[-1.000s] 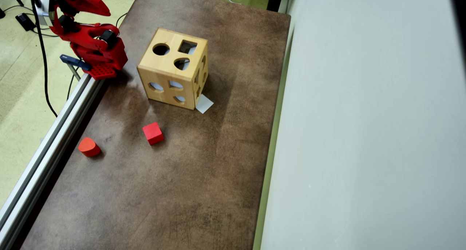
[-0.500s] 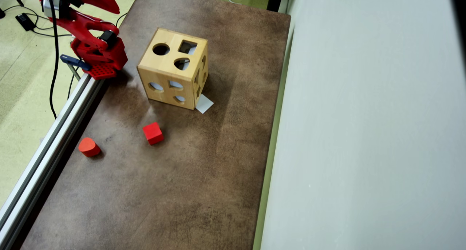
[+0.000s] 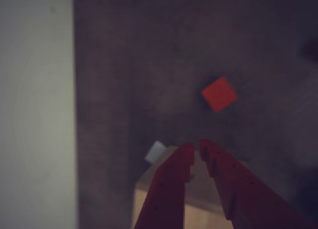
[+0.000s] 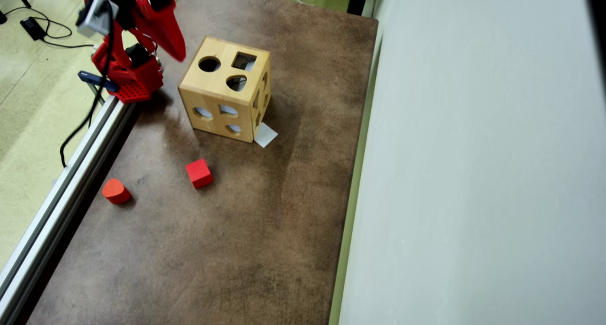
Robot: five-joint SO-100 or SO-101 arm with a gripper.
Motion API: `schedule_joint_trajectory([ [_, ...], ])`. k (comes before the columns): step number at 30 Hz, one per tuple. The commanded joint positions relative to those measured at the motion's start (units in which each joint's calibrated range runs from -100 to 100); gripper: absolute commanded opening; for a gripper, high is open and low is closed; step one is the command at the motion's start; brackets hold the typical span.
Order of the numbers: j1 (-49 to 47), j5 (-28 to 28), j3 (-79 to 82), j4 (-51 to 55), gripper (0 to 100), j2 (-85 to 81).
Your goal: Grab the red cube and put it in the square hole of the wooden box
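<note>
A brown, mottled counter (image 4: 265,230) fills the middle of the overhead view, with a pale grey wall along its right side and a metal rail (image 4: 61,192) along its left edge.

The wooden box (image 4: 222,90), a pale tan cube, sits on the counter toward the upper left. Its top face has three openings: a round one at the left, the square hole (image 4: 244,61) at the upper right, and a rounded teardrop-like one below that. More cut-outs show on its two visible side faces.

The red arm rises from its base at the upper left corner of the counter, clamped by the rail. Its tool (image 4: 177,55) hangs in the air just left of the box's top, empty. In the wrist view the tool (image 3: 196,145) points down over the near edge of the box (image 3: 198,209), its two red fingers (image 3: 171,189) close together with only a narrow gap at the tips, gripping nothing.

A small grey-white paper square (image 4: 265,134) lies flat on the counter, touching the box's lower right corner.

The red cube (image 4: 199,173) rests on the counter below the box, well apart from it and from the tool. In the wrist view the cube (image 3: 219,94) lies beyond the fingertips, slightly right.

An orange-red block with a rounded side (image 4: 115,191) lies to the cube's left, near the rail.
</note>
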Motion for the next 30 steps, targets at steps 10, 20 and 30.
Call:
schedule_joint_trajectory([
  [10,2.9,18.0,-1.6,-0.3,3,30.5],
  [20,2.5,18.1,-1.7,-7.1,3,43.4],
  [30,-0.4,18.1,-1.6,-10.8,3,45.5],
])
